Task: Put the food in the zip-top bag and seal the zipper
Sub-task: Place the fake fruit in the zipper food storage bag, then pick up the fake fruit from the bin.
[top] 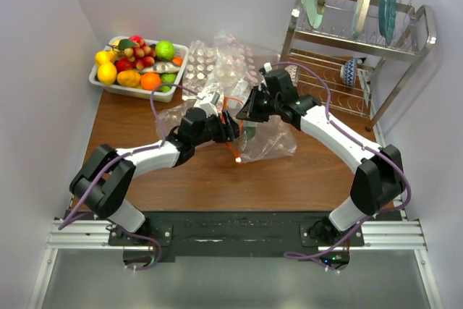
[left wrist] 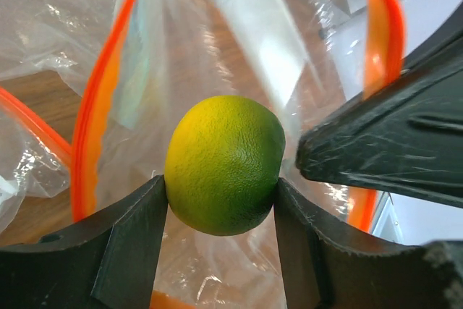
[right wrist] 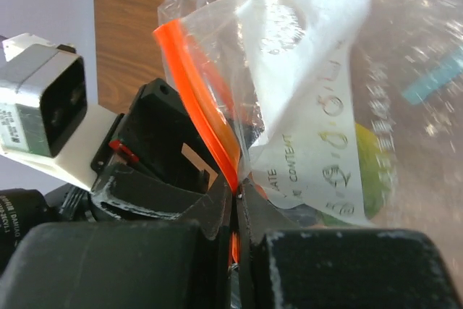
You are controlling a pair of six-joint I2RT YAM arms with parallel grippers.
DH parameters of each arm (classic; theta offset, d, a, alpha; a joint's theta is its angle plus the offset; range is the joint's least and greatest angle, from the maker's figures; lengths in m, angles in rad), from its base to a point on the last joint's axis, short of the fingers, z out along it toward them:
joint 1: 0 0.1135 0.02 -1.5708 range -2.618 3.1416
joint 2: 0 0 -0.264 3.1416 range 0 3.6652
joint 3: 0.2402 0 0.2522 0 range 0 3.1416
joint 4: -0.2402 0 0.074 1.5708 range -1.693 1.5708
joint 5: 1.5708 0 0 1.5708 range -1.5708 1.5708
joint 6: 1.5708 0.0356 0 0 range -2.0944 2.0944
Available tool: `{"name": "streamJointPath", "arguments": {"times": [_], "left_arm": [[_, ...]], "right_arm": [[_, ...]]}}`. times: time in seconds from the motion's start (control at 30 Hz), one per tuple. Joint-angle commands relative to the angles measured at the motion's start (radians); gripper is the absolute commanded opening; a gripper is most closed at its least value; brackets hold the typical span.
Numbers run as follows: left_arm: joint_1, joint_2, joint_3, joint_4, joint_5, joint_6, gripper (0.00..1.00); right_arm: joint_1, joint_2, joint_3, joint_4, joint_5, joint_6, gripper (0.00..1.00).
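**A:** Where is the zip-top bag (top: 273,144)?

**B:** In the middle of the bench (top: 217,179), between the two arms. It is crumpled, and its mouth is lifted and gaping toward the left.

**A:** What holds it up?

**B:** The right fingers (right wrist: 213,211). They are pressed together on the zipper (right wrist: 199,92), with the orange-red strip pinched between them at one side of the mouth.

**A:** And the left fingers (left wrist: 145,229)?

**B:** They are spread partway and clamped on the lime (left wrist: 224,164), one on each side of the fruit. It is a glossy yellow-green piece.

**A:** Is the lime inside the bag?

**B:** It sits in the mouth. In the left wrist view the orange-red strip runs up on both sides of it, with clear film behind. In the right wrist view it shows through the film, behind the bag's white label panel. I cannot tell how deep it is.

**A:** And the other fruit?

**B:** It is piled in a white tray (top: 98,77) at the far left corner, well apart from the bag.

**A:** Anything else on the bench?

**B:** A heap of clear bags (top: 217,59) lies at the far edge just right of the tray. A dish rack (top: 405,41) stands at the far right with plates upright in it.
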Motion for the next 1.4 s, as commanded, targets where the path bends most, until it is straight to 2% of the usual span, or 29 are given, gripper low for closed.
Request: {"name": "streamJointPath", "arguments": {"times": [0.0, 0.1, 0.13, 0.2, 0.27, 0.3, 0.4, 0.67, 0.8, 0.87, 1.03, 1.13, 1.17, 1.2, 1.27, 1.37], "left_arm": [[-0.006, -0.013, 0.054, 0.061, -0.016, -0.004, 0.38], [-0.007, -0.016, 0.082, 0.032, -0.04, 0.008, 0.5], [-0.006, -0.013, 0.092, 0.014, -0.043, 0.012, 0.57], [-0.007, -0.014, 0.131, -0.06, -0.056, 0.037, 0.64], [-0.007, -0.031, 0.148, -0.103, -0.068, 0.064, 0.77], [-0.006, -0.039, 0.149, -0.13, -0.071, 0.072, 0.89], [-0.007, -0.074, 0.163, -0.196, -0.097, 0.107, 1.0], [-0.006, -0.178, 0.269, -0.413, -0.134, 0.202, 0.99], [0.016, -0.223, 0.364, -0.641, -0.201, 0.288, 0.99], [0.039, -0.24, 0.397, -0.692, -0.247, 0.33, 1.0], [0.226, -0.24, 0.404, -0.7, -0.195, 0.356, 1.0], [0.252, -0.186, 0.471, -0.744, -0.362, 0.394, 1.0], [0.252, -0.169, 0.515, -0.773, -0.476, 0.428, 1.0], [0.261, -0.149, 0.539, -0.786, -0.525, 0.442, 1.0], [0.279, -0.079, 0.615, -0.827, -0.615, 0.485, 1.0], [0.333, 0.009, 0.694, -0.849, -0.675, 0.517, 1.0]], "right_arm": [[-0.029, -0.068, -0.052, 0.072, -0.055, 0.053, 0.0], [-0.041, -0.085, -0.088, 0.109, -0.069, 0.079, 0.0], [-0.043, -0.085, -0.094, 0.114, -0.072, 0.082, 0.0], [-0.046, -0.085, -0.1, 0.12, -0.078, 0.088, 0.0], [-0.049, -0.083, -0.1, 0.122, -0.083, 0.09, 0.0], [-0.051, -0.085, -0.1, 0.122, -0.084, 0.088, 0.0], [-0.057, -0.083, -0.096, 0.126, -0.084, 0.091, 0.0], [-0.06, -0.054, -0.063, 0.109, -0.086, 0.062, 0.0], [-0.061, -0.04, -0.045, 0.082, -0.087, 0.016, 0.0], [-0.061, -0.033, -0.028, 0.056, -0.078, -0.034, 0.0], [-0.058, -0.011, 0.022, -0.036, -0.038, -0.113, 0.0], [-0.049, -0.009, 0.036, -0.067, -0.023, -0.148, 0.0], [-0.046, -0.009, 0.042, -0.07, -0.015, -0.16, 0.0], [-0.04, -0.009, 0.046, -0.075, -0.011, -0.166, 0.0], [-0.034, -0.008, 0.058, -0.092, 0.0, -0.183, 0.0], [-0.031, -0.003, 0.072, -0.102, 0.006, -0.2, 0.0]]}}
